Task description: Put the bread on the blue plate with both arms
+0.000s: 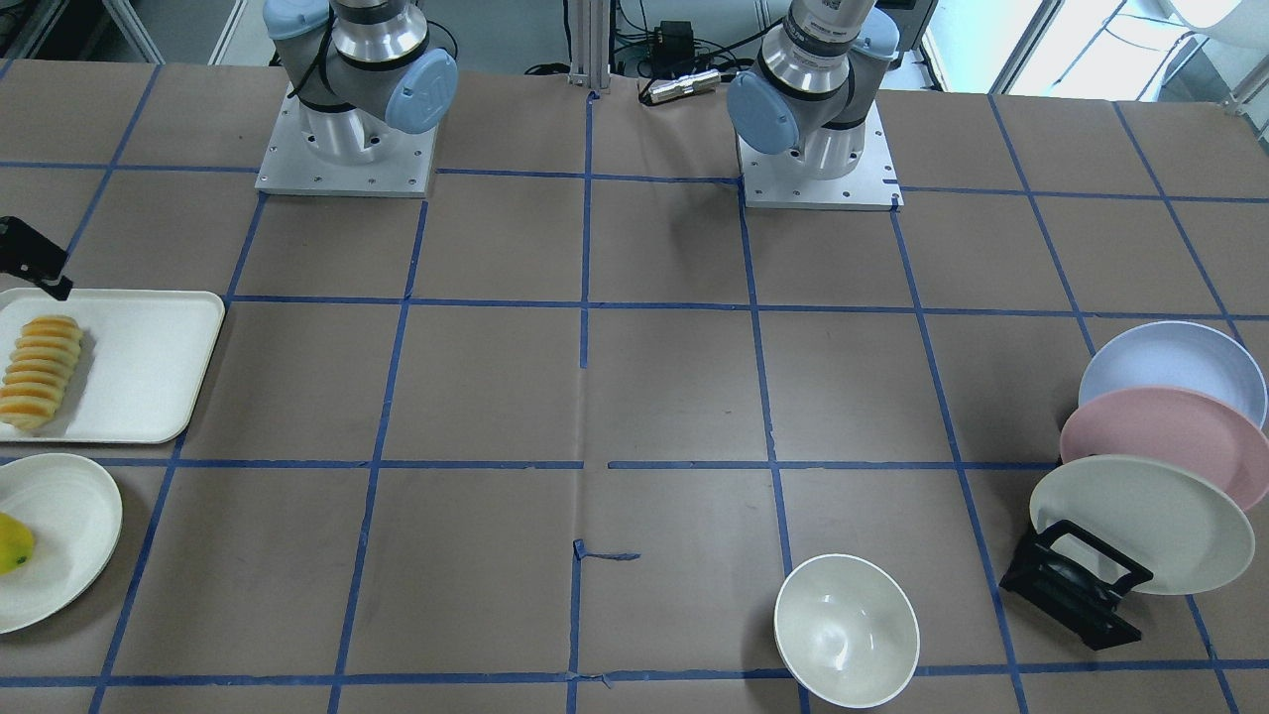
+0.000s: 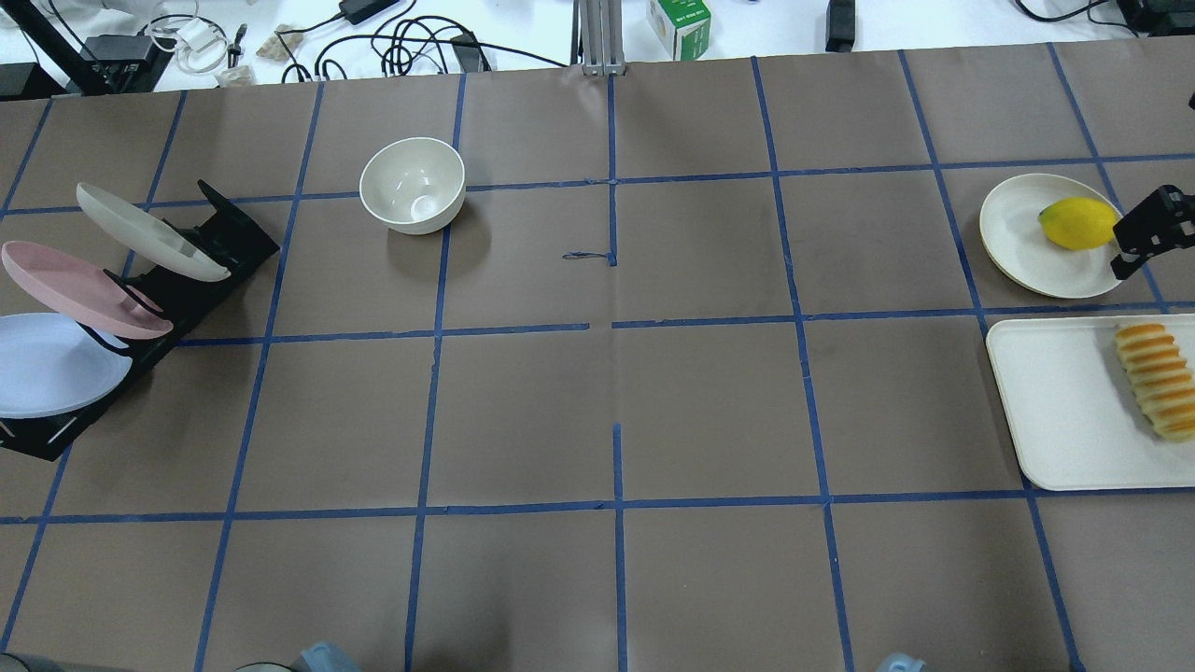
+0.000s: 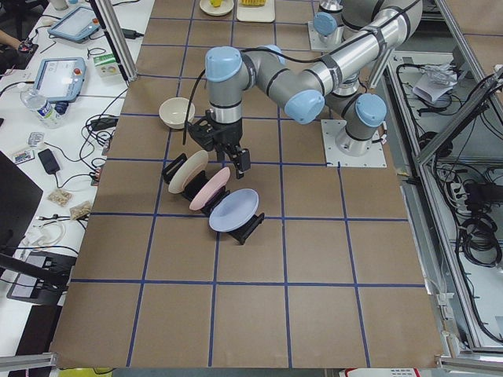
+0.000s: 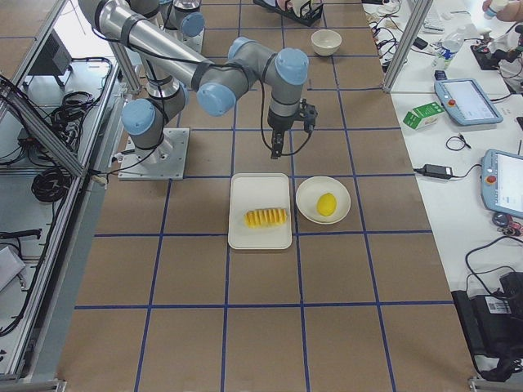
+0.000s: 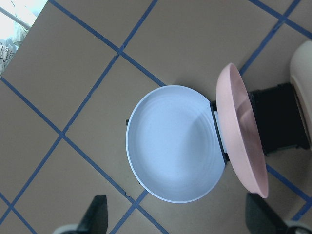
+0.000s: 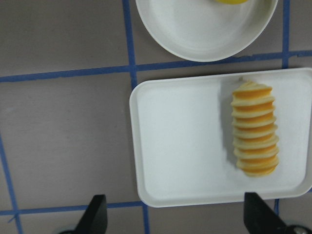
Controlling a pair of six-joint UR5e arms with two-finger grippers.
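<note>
The bread (image 6: 254, 129) lies crosswise on a white tray (image 6: 180, 141); it also shows in the overhead view (image 2: 1158, 378) and the front view (image 1: 42, 369). My right gripper (image 6: 175, 214) hangs open and empty above the tray's edge, well above the bread. The blue plate (image 5: 173, 144) leans in a black rack (image 2: 201, 271) at the table's other end, behind a pink plate (image 5: 241, 131); it also shows in the overhead view (image 2: 51, 364). My left gripper (image 5: 178, 217) hovers open and empty above the blue plate.
A cream plate (image 2: 149, 233) stands in the rack's far slot. A white bowl (image 2: 412, 184) sits beyond the rack. A cream plate (image 2: 1018, 224) with a yellow fruit (image 2: 1078, 224) lies next to the tray.
</note>
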